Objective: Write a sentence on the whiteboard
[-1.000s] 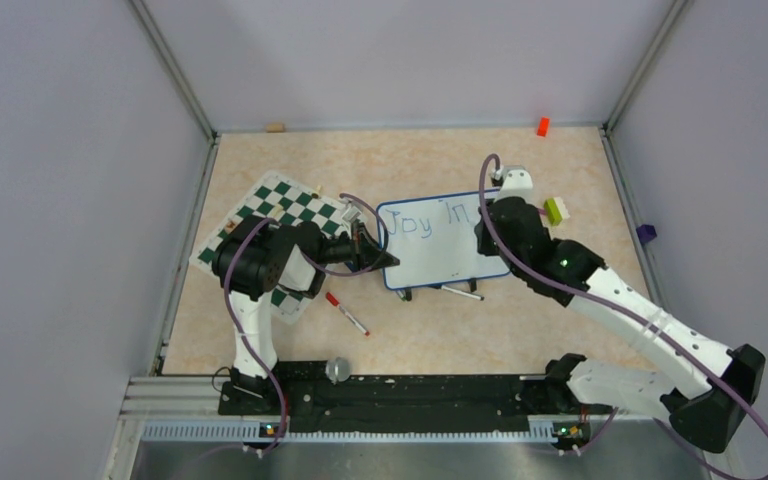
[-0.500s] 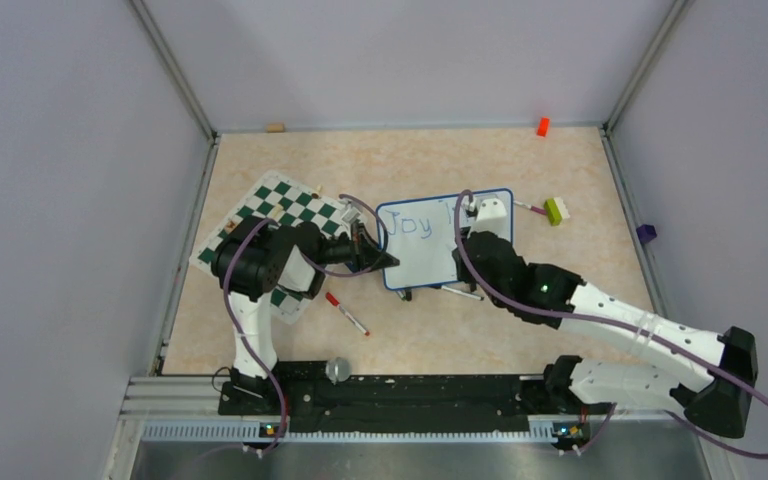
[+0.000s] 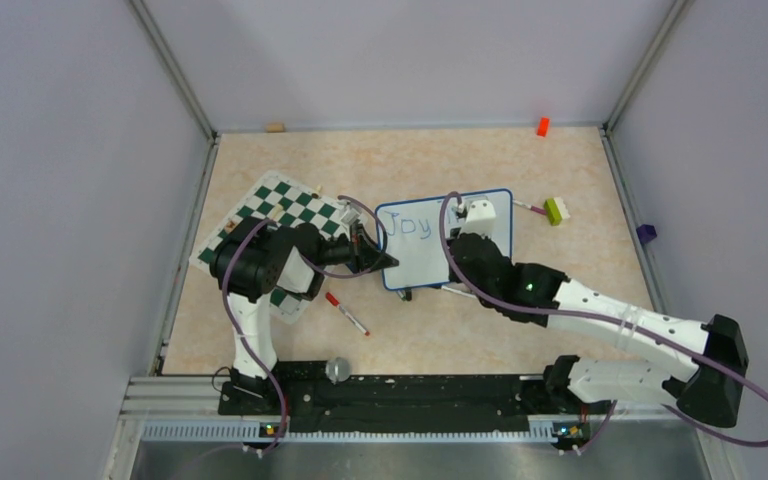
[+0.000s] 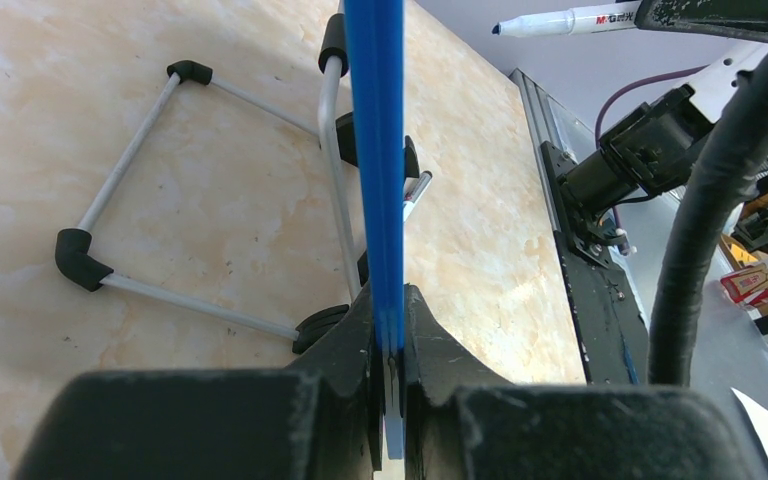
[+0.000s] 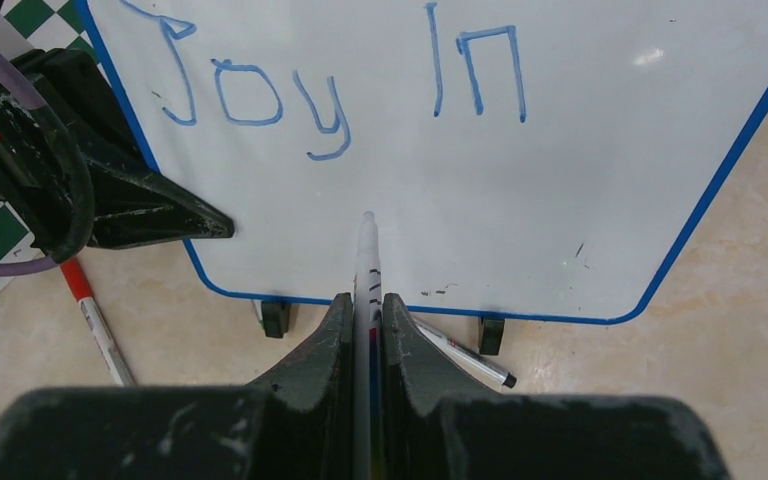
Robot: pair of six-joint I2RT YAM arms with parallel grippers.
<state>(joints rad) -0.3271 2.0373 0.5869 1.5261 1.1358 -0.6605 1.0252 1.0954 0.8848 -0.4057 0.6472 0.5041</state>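
Left side first: my left pincer is pressed together on the thin blue frame of the whiteboard, pinching its left edge so it stands propped on its little black feet on the tabletop. Moving right across the board, the sentence so far reads "Joy In" in blue marker. It's one line along the top, a bit wobbly but readable, straight ahead of my right pincer and up. Everything below that line is bare white, so I'd say I'm partway: first line down, second line not started. My right pincer is clamped shut on the marker, with the tip pointing at the blank area under the "y". I can't tell if it's actually touching the board. The board itself has a few faint smudges down by its bottom edge, nothing major.
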